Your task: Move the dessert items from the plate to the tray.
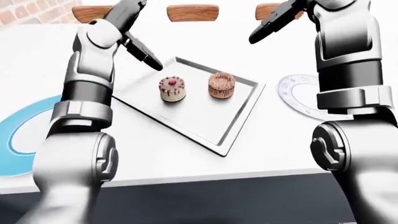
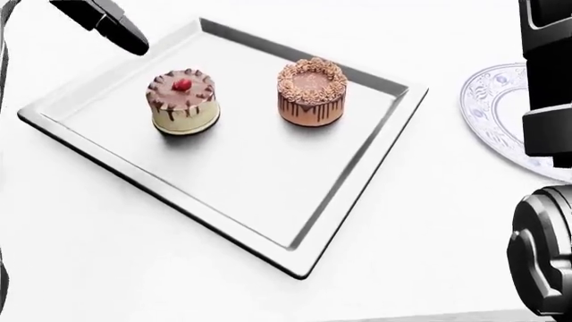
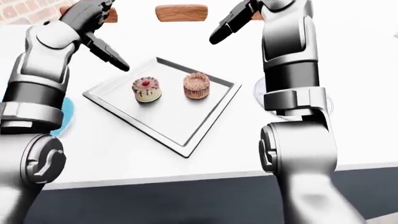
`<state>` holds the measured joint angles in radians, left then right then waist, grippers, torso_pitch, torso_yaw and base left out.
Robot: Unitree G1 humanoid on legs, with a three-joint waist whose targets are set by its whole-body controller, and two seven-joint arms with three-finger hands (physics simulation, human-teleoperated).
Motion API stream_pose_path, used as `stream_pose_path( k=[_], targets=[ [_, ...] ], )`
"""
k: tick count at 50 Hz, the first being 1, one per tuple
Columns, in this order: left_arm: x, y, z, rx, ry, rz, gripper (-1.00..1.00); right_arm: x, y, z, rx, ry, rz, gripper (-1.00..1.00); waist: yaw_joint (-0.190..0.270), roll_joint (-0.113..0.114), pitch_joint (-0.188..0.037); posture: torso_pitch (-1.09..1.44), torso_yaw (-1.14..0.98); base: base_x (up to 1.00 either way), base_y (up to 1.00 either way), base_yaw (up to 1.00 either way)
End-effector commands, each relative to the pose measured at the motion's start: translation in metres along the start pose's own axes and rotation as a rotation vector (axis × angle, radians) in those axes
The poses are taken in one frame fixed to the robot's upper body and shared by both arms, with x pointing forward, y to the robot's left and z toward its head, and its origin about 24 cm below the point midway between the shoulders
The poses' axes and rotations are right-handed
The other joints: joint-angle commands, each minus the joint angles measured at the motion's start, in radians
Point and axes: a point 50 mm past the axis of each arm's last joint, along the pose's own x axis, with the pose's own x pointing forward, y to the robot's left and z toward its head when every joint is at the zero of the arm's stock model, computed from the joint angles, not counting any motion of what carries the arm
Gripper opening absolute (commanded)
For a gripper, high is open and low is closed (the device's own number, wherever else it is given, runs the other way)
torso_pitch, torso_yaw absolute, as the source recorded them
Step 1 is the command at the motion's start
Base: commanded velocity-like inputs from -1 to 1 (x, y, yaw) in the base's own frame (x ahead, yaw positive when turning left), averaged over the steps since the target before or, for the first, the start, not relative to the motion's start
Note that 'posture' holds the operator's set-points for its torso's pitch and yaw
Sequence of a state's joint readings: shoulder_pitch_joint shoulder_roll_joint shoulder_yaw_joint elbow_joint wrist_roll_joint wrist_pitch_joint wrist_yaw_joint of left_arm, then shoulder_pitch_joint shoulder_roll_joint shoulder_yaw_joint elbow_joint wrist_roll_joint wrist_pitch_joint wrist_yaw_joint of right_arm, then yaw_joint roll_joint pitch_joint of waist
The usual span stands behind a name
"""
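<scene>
A silver tray (image 2: 349, 201) lies on the white table, turned like a diamond. On it stand a cream cake with chocolate drip and a red berry (image 2: 182, 102) and a chocolate cake with rosettes (image 2: 311, 92), side by side and apart. A patterned white plate (image 2: 491, 111) lies to the tray's right, partly hidden by my right arm; no dessert shows on it. My left hand (image 1: 142, 50) hangs open above the tray's upper left corner, holding nothing. My right hand (image 1: 274, 23) is open and raised above the table's top right, holding nothing.
A blue-rimmed plate (image 1: 18, 135) lies at the table's left edge. Wooden chair backs (image 1: 192, 11) stand along the table's top edge, with a brick wall (image 1: 31, 11) at top left. The table's near edge (image 1: 186, 179) runs below the tray.
</scene>
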<state>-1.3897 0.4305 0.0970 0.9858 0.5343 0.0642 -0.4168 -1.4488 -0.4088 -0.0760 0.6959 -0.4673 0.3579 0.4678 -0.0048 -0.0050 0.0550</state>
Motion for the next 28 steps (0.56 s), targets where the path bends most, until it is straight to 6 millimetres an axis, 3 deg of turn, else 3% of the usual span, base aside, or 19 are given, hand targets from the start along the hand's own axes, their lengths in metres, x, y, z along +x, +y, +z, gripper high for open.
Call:
stream_pose_path(
  k=[1, 10, 28],
  targets=[
    [-0.012, 0.032, 0.018, -0.012, -0.066, 0.111, 1.0, -0.008, -0.02, 0.02, -0.018, -0.072, -0.075, 1.0, 0.002, 0.002, -0.036, 0.0, 0.0, 0.0, 0.0, 0.0],
    [-0.074, 0.069, 0.01, -0.032, -0.048, 0.24, 1.0, -0.023, -0.033, 0.012, -0.011, -0.039, -0.126, 1.0, 0.0, 0.018, -0.026, 0.0, 0.0, 0.0, 0.0, 0.0],
    [-0.135, 0.111, -0.032, -0.023, 0.051, 0.407, 1.0, -0.076, -0.076, -0.012, -0.009, 0.053, -0.263, 1.0, 0.004, 0.019, -0.02, 0.0, 0.0, 0.0, 0.0, 0.0]
  ],
)
